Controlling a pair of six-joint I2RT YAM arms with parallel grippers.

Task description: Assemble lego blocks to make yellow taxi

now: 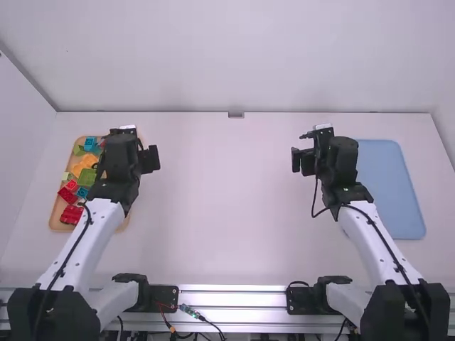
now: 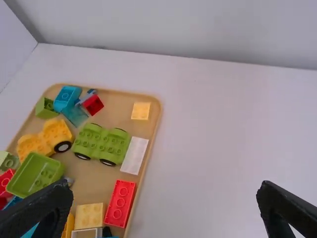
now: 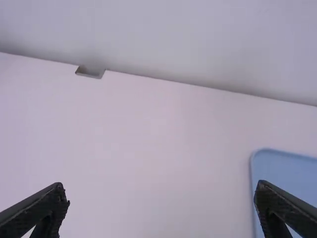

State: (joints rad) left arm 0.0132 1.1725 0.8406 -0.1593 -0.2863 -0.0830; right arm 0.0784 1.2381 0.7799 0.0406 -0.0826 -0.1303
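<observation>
My left gripper (image 1: 131, 150) hangs over the right part of the wooden tray (image 1: 55, 219). Its fingers are wide apart in the left wrist view, where the left gripper (image 2: 163, 210) holds nothing. That view shows a yellow wheeled base (image 2: 34, 145), a green wheeled base (image 2: 101, 144), a small yellow brick (image 2: 140, 111), a larger yellow brick (image 2: 89, 216), a red brick (image 2: 120, 203) and a white plate (image 2: 134, 155) in the tray. My right gripper (image 1: 307, 150) is above the table beside the blue tray (image 1: 391, 185); in the right wrist view the right gripper (image 3: 161, 210) is open around nothing.
A green open box (image 2: 35, 174) and several blue, red and green bricks also lie in the wooden tray at the left. The blue tray stands at the right, partly under the right arm. The white table (image 1: 227, 206) stretches between the arms, with a wall behind it.
</observation>
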